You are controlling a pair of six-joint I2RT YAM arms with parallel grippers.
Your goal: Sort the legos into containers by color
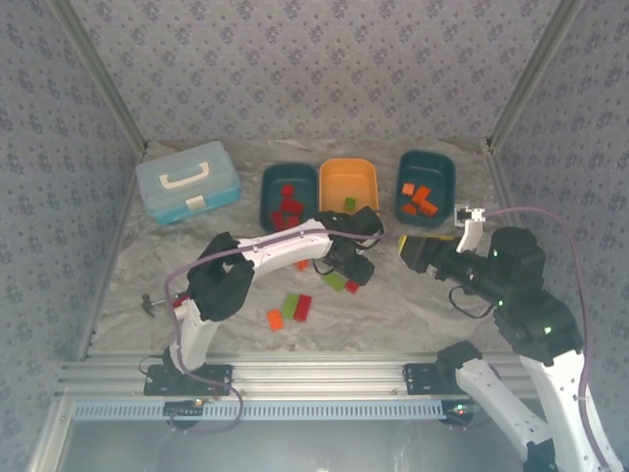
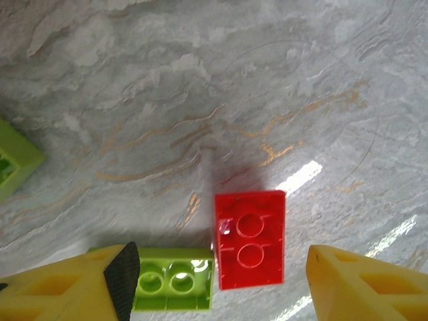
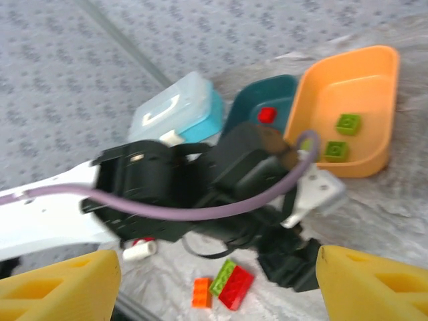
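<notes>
My left gripper (image 2: pixel 221 289) hangs open just above the table, its yellow fingers (image 2: pixel 67 287) wide apart. A red lego (image 2: pixel 249 239) and a green lego (image 2: pixel 172 279) lie side by side between them, the green one partly below the left finger. In the top view this gripper (image 1: pixel 347 273) is over those two bricks (image 1: pixel 341 284). My right gripper (image 1: pixel 406 246) is open and empty, raised in front of the right teal container (image 1: pixel 426 167), which holds orange legos (image 1: pixel 419 199). The left teal container (image 1: pixel 289 173) holds red legos, and the orange container (image 1: pixel 349 169) holds green ones (image 3: pixel 348 123).
An orange, a green and a red lego (image 1: pixel 291 311) lie together near the table's front. A light blue lidded case (image 1: pixel 187 182) stands at the back left. A small white cylinder (image 3: pixel 140 249) lies at the left. My left arm (image 1: pixel 285 246) stretches across the middle.
</notes>
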